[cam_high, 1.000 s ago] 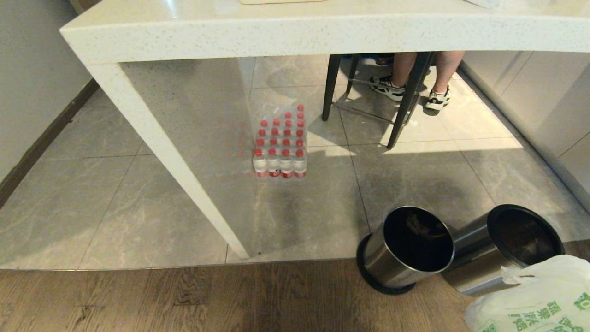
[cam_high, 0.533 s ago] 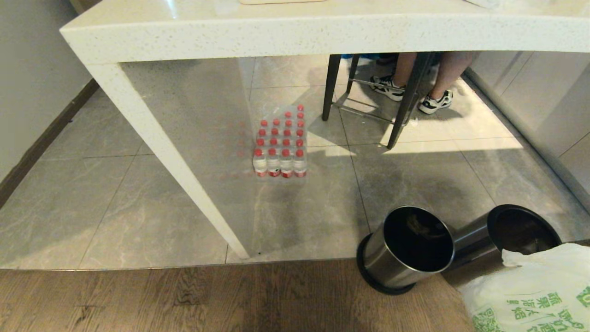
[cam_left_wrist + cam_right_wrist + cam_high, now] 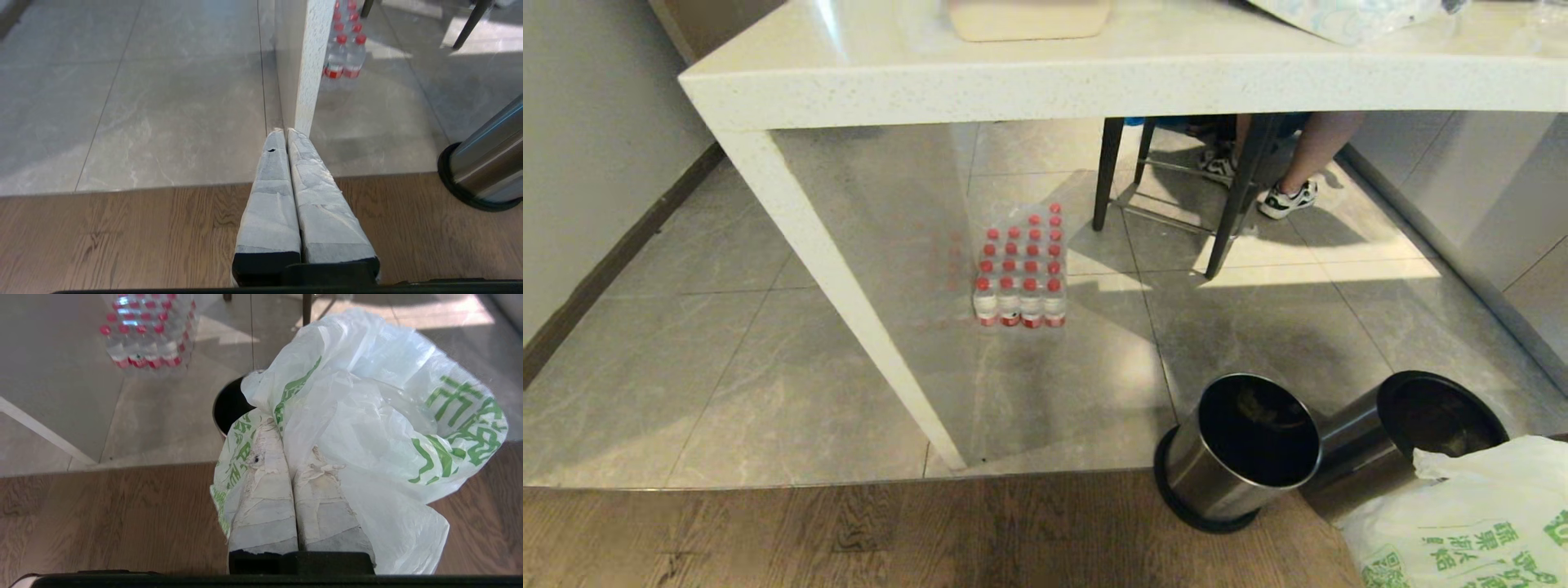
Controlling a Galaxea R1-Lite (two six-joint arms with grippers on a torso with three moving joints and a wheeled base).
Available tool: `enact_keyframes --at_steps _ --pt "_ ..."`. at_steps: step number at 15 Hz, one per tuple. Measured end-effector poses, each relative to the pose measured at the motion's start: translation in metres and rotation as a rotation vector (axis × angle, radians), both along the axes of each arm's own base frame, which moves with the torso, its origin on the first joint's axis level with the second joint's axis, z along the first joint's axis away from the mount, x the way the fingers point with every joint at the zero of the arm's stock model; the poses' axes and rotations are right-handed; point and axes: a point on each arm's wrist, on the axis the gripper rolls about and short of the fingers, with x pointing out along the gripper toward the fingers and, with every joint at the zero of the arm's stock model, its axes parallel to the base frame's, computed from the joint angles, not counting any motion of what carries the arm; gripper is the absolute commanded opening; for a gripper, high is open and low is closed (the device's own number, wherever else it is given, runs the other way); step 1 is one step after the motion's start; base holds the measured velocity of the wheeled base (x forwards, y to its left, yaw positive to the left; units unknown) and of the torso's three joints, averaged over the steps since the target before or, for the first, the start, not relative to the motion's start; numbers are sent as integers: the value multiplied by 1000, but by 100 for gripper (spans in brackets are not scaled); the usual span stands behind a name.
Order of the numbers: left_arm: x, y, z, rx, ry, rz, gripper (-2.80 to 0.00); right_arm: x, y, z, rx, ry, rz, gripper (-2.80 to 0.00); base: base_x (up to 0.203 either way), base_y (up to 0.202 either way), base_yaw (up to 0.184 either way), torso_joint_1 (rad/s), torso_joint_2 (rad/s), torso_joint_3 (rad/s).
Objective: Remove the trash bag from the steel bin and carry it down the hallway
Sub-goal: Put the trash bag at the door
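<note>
camera shift: the whole head view is sitting differently than a second ago, more of the white stone table [image 3: 1094, 73] top is showing and everything on the floor is sitting lower in frame, so that's the camera tilting, not stuff moving

person: someone's legs and sneakers [image 3: 1286, 198] under the table by the black stool [image 3: 1176, 188] are looking tucked further back than before, one shoe mostly hidden behind a stool leg now

trash bag: the white crinkly trash bag [image 3: 367, 416] with green print is hanging from the right gripper, bunched up over the wood floor strip; in the head view it's poking in at the lower right corner [image 3: 1462, 523], covering a bit more of the bin's near side than a second ago

right gripper: the right gripper [image 3: 292, 457] is pinching the trash bag, taped fingers [image 3: 265, 490] pressed together with the plastic draped around and over them

steel bin: the steel bin [image 3: 1405, 433] the bag is sitting in front of is standing at the tile/wood floor edge, touching or just beside a second steel bin [image 3: 1241, 449] on its left, both open and dark inside

left gripper: the left gripper [image 3: 286, 132] is hanging over the wood floor strip near the table leg [image 3: 310, 65], fingers pressed together, gripping nothing

other stuff: a shrink-wrapped pack of red-capped water bottles [image 3: 1021, 269] is sitting on the tiles under the table
</note>
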Motion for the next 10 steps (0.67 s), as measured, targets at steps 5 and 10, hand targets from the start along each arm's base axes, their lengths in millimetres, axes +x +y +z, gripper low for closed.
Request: enact_keyframes --at_steps 5,10 --pt "0 0 0 0 0 0 -280 0 0 0 0 0 0 -280 0 0 0 3 1 198" --pt "0 0 0 0 0 0 -280 0 0 0 0 0 0 -280 0 0 0 3 4 202"
